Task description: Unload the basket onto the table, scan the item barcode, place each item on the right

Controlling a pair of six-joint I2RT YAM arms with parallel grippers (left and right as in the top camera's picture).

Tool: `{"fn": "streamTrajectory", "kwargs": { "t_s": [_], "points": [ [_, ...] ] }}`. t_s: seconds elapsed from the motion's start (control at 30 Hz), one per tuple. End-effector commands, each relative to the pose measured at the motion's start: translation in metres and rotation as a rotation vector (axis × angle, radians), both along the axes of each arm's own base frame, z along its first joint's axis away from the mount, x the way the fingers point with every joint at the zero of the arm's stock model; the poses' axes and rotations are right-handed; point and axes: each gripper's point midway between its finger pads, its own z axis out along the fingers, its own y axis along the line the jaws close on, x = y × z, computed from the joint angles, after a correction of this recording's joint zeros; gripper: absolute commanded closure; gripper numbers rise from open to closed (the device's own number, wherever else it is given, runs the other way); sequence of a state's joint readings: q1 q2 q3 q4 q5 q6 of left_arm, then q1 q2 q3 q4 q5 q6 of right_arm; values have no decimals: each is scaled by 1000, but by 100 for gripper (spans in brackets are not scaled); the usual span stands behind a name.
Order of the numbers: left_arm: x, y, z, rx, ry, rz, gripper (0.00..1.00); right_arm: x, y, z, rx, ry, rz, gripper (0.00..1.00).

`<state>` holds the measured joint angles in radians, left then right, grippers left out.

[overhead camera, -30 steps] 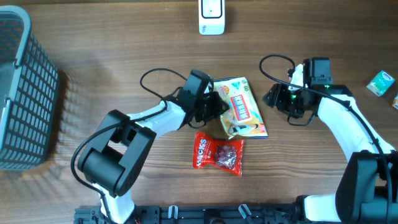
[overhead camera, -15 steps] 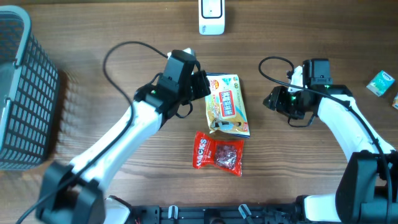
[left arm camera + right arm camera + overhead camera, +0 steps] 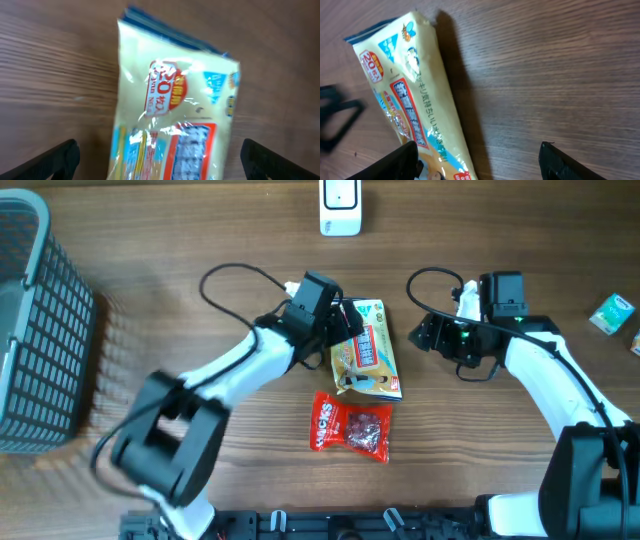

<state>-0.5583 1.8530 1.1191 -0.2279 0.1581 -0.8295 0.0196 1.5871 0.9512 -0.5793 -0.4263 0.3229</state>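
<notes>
A yellow snack bag lies mid-table, its near end against a red candy bag. My left gripper sits at the yellow bag's left edge. In the left wrist view its gripper is open, with a black fingertip well clear of the yellow bag on each side. My right gripper hovers just right of the bag. It is open too, its left fingertip over the edge of the bag and bare wood under the rest. The white scanner stands at the far edge.
A grey mesh basket fills the left side. Two small boxes lie at the far right edge. Black cables loop off both wrists.
The left gripper, shut on the yellow bag's edge earlier, has opened wide and let it go after shifting it left. The right gripper has edged left and opened wider.
</notes>
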Motion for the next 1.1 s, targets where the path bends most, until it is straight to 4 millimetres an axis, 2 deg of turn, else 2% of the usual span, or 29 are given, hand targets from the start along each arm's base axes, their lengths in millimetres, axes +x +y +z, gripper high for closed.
{"fn": "streamTrajectory", "kwargs": {
  "t_s": [0.0, 0.1, 0.2, 0.23, 0.27, 0.3, 0.33, 0.4, 0.43, 0.53, 0.6, 0.67, 0.77, 0.9, 0.97, 1.0, 1.03, 1.07],
  "points": [
    [-11, -27, -24, -139, 106, -85, 0, -3, 5, 1, 15, -2, 20, 22],
    [-14, -29, -42, -137, 139, -92, 0, -3, 4, 1, 4, -10, 41, 22],
    [-16, -29, -50, -128, 154, -92, 0, 0, 4, -3, 4, -33, 40, 24],
    [-17, -29, -52, -126, 158, -93, 0, 0, 4, -6, 6, -45, 35, 38],
    [-18, -30, -54, -124, 161, -95, 0, 1, 4, -10, 12, -47, 16, 47],
    [-20, -30, -57, -120, 167, -97, 4, 0, 2, -16, 13, -36, -17, 59],
    [-21, -31, -60, -117, 173, -101, 9, -3, 0, -24, 12, -14, -64, 79],
    [-24, -32, -65, -111, 183, -105, 16, -6, -1, -42, 29, 11, -109, 93],
    [-24, -33, -65, -111, 183, -106, 16, -8, 1, -50, 47, 29, -130, 96],
    [-25, -33, -66, -111, 184, -107, 16, -8, 21, -61, 160, 51, -89, 96],
    [-26, -34, -65, -110, 184, -110, 9, -8, 29, -72, 178, 76, -90, 96],
    [-29, -38, -66, -109, 185, -121, 6, -11, 41, -83, 204, 114, -84, 96],
    [-35, -43, -66, -103, 186, -137, 3, -15, 63, -83, 288, 135, -37, 96],
    [-37, -35, -77, -34, 196, -85, 1, -17, 75, -79, 335, 162, -41, 96],
    [-37, -35, -78, -39, 203, -78, 7, -18, 76, -79, 336, 162, -37, 96],
    [-37, -36, -77, -43, 203, -81, 14, -18, 76, -79, 335, 161, -37, 96],
    [-39, -39, -76, -58, 209, -91, 34, -18, 76, -79, 333, 157, -33, 96],
    [-40, -40, -76, -63, 213, -95, 49, -17, 76, -79, 334, 154, -34, 96]
  ]
}}
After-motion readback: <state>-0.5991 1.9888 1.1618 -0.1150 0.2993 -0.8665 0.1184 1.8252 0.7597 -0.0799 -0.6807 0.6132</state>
